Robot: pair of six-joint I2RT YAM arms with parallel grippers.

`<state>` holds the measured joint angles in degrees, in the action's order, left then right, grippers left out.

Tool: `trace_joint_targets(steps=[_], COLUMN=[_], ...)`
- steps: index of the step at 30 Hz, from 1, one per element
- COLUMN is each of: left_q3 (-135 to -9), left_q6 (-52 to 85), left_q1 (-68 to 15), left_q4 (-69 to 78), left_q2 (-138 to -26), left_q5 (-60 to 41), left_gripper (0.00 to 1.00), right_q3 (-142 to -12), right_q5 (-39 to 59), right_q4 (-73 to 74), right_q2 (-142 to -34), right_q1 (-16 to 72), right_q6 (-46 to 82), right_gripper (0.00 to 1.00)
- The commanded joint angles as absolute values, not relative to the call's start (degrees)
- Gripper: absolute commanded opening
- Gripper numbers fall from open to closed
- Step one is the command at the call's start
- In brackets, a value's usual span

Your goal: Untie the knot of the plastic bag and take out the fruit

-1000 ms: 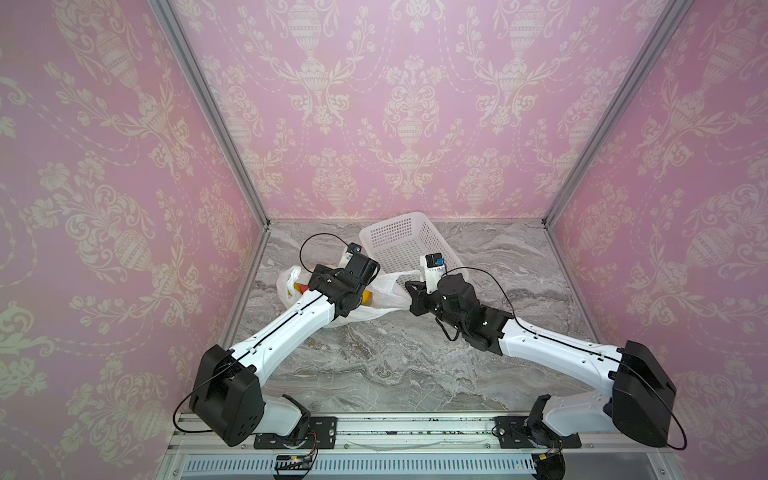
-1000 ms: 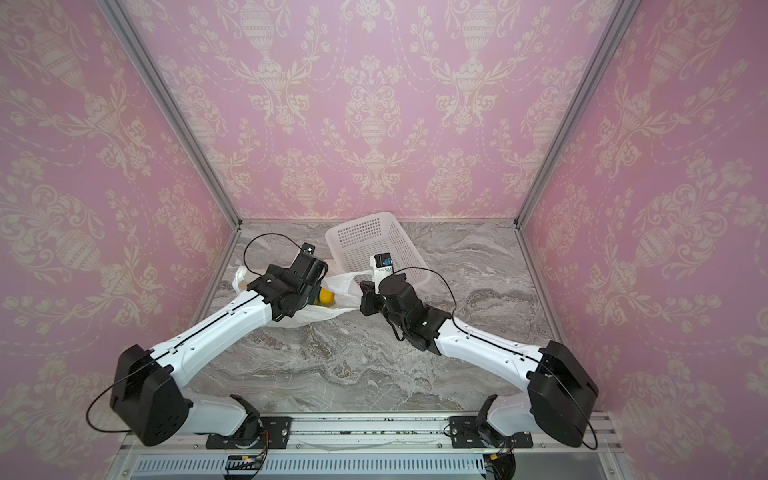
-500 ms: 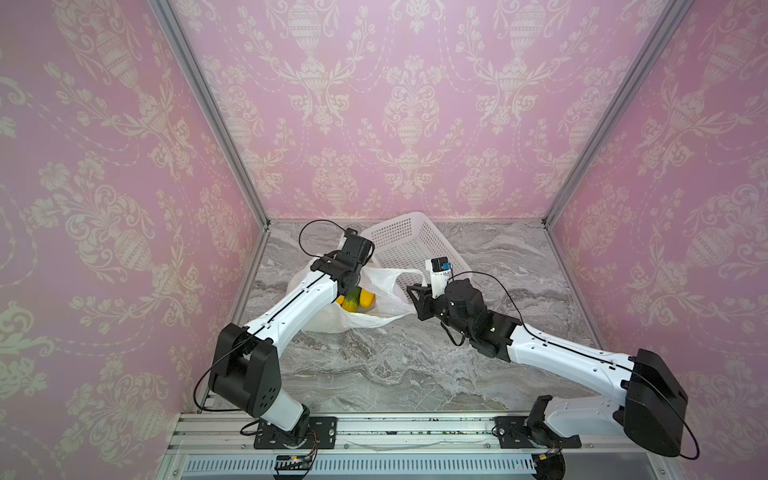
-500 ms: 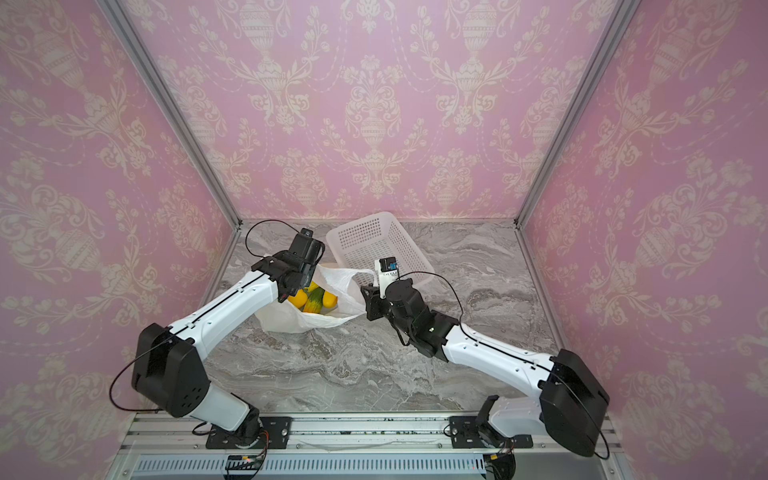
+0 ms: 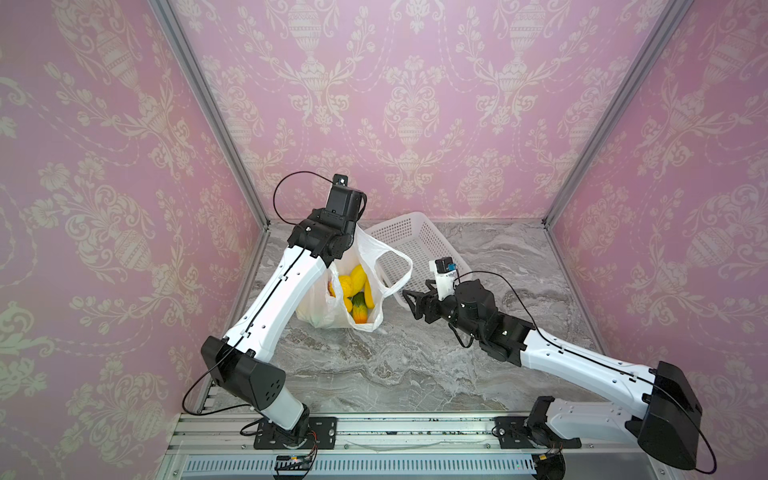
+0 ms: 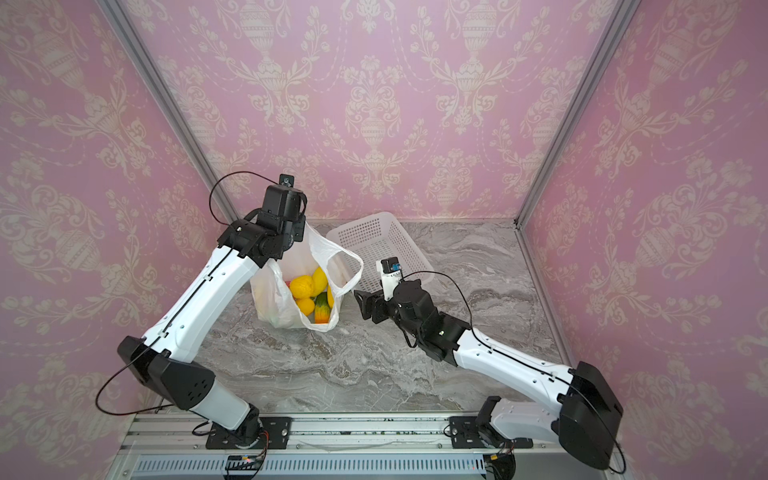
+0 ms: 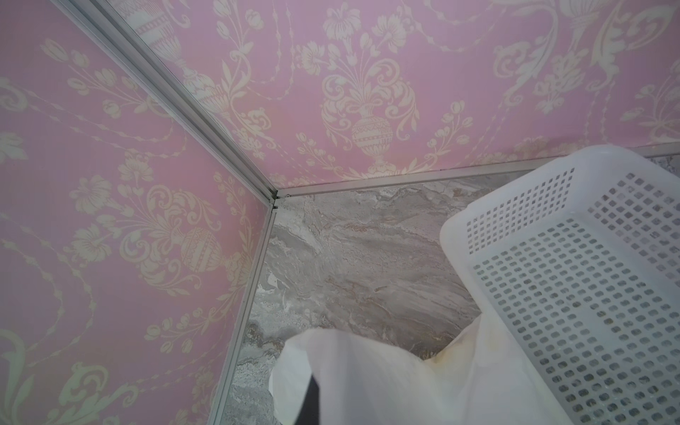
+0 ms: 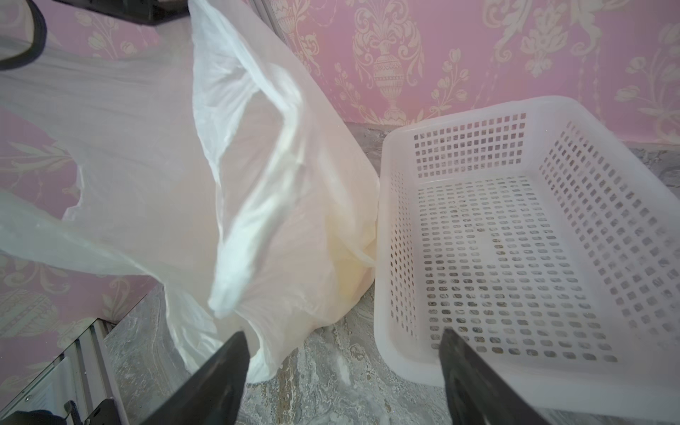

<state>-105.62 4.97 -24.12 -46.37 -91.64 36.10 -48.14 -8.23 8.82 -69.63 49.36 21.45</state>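
The plastic bag (image 5: 318, 305) stands on the left-middle part of the desk (image 5: 374, 365), its base on the marble. One handle is raised and clenched in the left end effector (image 5: 356, 227). The other handle loop (image 5: 409, 270) droops free toward the right end effector (image 5: 412, 301), whose jaws are spread with nothing between them. No knot shows between the handles, so the mouth looks open, and the fruit (image 5: 353, 286) sits heaped at the bottom. The main risk is that the thin film slips out of the single pinch, so that the mouth collapses over the fruit. If the left arm lifts further, the bag could leave the desk, swing and tip its load out. A right reach that goes in low may snag the free loop or drag the bag against the basket (image 5: 399, 232) just beside it. The round pieces could also roll away from a shallow grip.
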Motion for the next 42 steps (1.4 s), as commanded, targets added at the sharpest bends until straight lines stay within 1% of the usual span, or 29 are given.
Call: trace_joint_targets(steps=[1,3,5,7,11,14,18,21,25,31,33,36,39,40,42], left_q3=[-111.55,-112.34,-110.3,-104.04,-87.07,-76.46,-68.42,-64.35,-59.45,-50.88,-47.57,-45.25,-44.49,-44.31,-43.61], left_q6=[4.16,4.35,4.49,3.79,6.82,12.45,17.12,19.06,19.57,16.32,14.27,13.28,13.28,13.36,13.7], left_q1=[-24.08,-24.4,-25.1,-26.75,-32.7,-36.52,-41.38,-41.75,-41.81,-41.75,-41.69,-41.57,-41.4,-41.34,-41.31], left_q4=[-50.52,-50.73,-49.9,-45.83,-37.88,-35.9,-36.87,-37.26,-35.34,-26.49,-22.19,-20.11,-20.68,-20.89,-21.53], left_q2=[-91.41,-90.73,-89.83,-87.99,-82.05,-76.36,-70.0,-66.59,-62.19,-57.54,-56.21,-53.16,-50.06,-49.24,-47.84], left_q5=[38.52,38.12,38.52,39.69,45.09,46.06,45.79,41.32,38.38,33.15,33.01,34.65,33.33,32.85,32.52], left_gripper=[0.0,0.0,0.0,0.0,0.0,0.0,0.0,0.0,0.0,0.0,0.0,0.0,0.0,0.0,0.0], right_q3=[-49.85,-50.36,-50.36,-49.97,-48.73,-47.82,-47.07,-46.96,-47.55,-47.72,-47.49,-47.26,-48.41,-49.13,-52.1], right_q5=[-5.49,-5.01,-5.0,-5.01,-4.27,-3.4,-3.57,-4.7,-7.81,-9.99,-11.29,-15.02,-17.95,-19.96,-27.05], right_q4=[7.39,7.38,7.6,7.95,8.39,8.88,9.3,9.54,8.46,8.94,9.57,10.45,11.16,11.33,10.28], right_q2=[-70.31,-70.71,-70.67,-70.61,-70.5,-70.62,-69.39,-68.31,-68.77,-68.29,-67.06,-66.07,-69.37,-71.24,-76.78], right_q1=[50.55,51.12,51.57,51.81,52.24,52.74,55.09,57.45,60.12,63.79,66.34,70.08,70.58,70.58,70.49], right_q6=[19.3,18.76,18.31,17.81,16.46,15.27,12.14,10.31,8.51,6.32,3.97,1.7,2.82,2.89,3.14], right_gripper=[0.82,0.83,0.83,0.84,0.86,0.88,0.91,0.93,0.93,0.94,0.94,0.95,0.96,0.97,0.97])
